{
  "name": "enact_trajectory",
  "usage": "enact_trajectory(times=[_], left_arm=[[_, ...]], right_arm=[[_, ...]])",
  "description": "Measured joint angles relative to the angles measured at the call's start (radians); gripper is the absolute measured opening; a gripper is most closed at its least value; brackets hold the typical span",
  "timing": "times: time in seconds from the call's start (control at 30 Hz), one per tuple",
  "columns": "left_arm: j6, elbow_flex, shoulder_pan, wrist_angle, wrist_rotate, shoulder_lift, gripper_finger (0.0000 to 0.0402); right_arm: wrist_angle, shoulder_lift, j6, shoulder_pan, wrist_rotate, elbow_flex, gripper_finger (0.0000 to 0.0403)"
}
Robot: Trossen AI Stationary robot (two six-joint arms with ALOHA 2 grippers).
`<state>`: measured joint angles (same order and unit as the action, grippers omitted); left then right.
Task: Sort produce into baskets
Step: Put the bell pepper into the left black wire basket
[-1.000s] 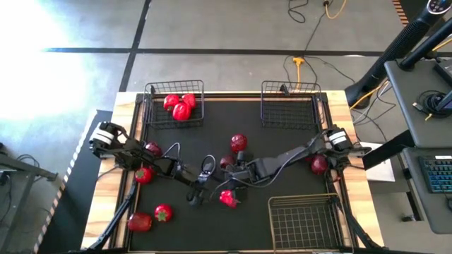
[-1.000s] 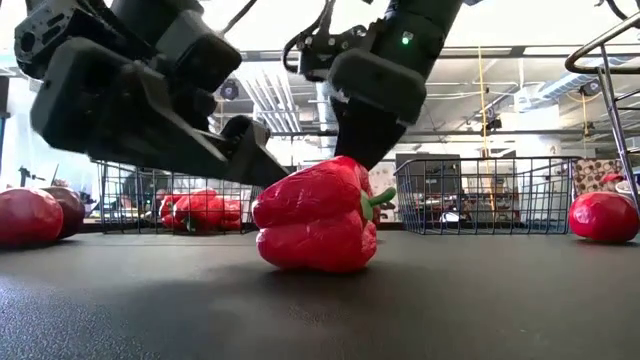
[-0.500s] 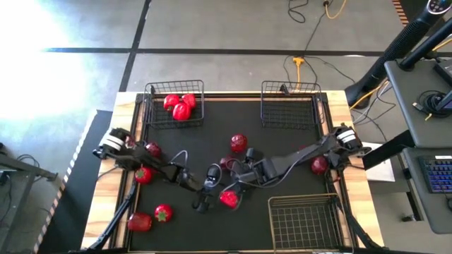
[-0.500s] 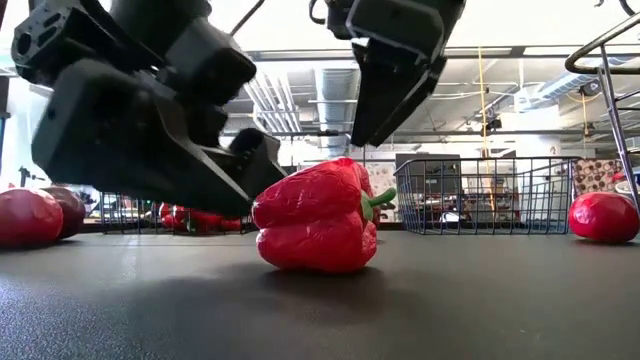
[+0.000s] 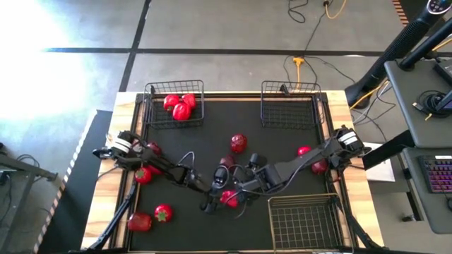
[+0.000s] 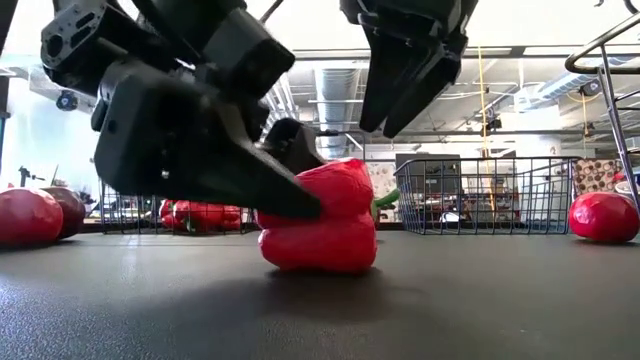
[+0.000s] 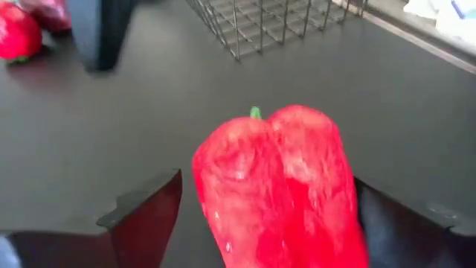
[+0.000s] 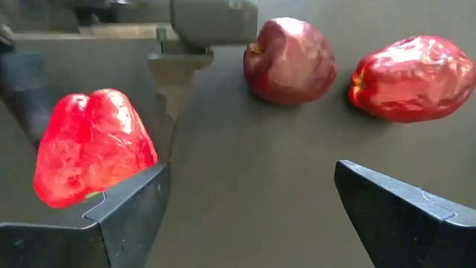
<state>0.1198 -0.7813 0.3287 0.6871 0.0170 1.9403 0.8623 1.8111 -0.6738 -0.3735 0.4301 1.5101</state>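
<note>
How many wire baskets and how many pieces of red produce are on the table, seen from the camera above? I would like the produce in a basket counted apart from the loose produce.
black wire baskets: 3
red produce pieces inside a basket: 3
red produce pieces loose on the mat: 10
Total: 16
</note>
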Motion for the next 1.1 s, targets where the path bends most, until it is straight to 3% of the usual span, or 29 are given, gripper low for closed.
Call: enact_trajectory(times=[0.3, 0.47, 0.6, 0.83, 0.93, 1.1], left_arm=[[-0.062, -0.036, -0.015, 0.019, -0.027, 0.053, 0.0259], [-0.05, 0.006, -0.01, -0.006, 0.139, -0.032, 0.0258], [0.006, 0.06, -0.004, -0.12, 0.304, -0.191, 0.0259], [-0.001, 0.159, -0.005, -0.462, 0.452, -0.608, 0.0257], [-0.008, 0.182, -0.019, -0.579, 0.546, -0.782, 0.0257], [-0.012, 0.19, -0.121, -0.788, 0.73, -0.998, 0.0257]], right_arm=[[0.003, 0.0, -0.006, -0.015, -0.001, 0.0, 0.0368], [0.019, 0.0, 0.039, -0.014, -0.001, 0.0, 0.0368], [0.027, -0.001, 0.046, -0.014, -0.001, -0.003, 0.0368], [-0.027, -0.001, 0.035, -0.012, 0.02, -0.05, 0.0368], [-0.149, 0.004, 0.076, -0.003, 0.026, -0.089, 0.0368], [-0.492, 0.037, 0.284, 0.002, -0.003, -0.195, 0.0368]])
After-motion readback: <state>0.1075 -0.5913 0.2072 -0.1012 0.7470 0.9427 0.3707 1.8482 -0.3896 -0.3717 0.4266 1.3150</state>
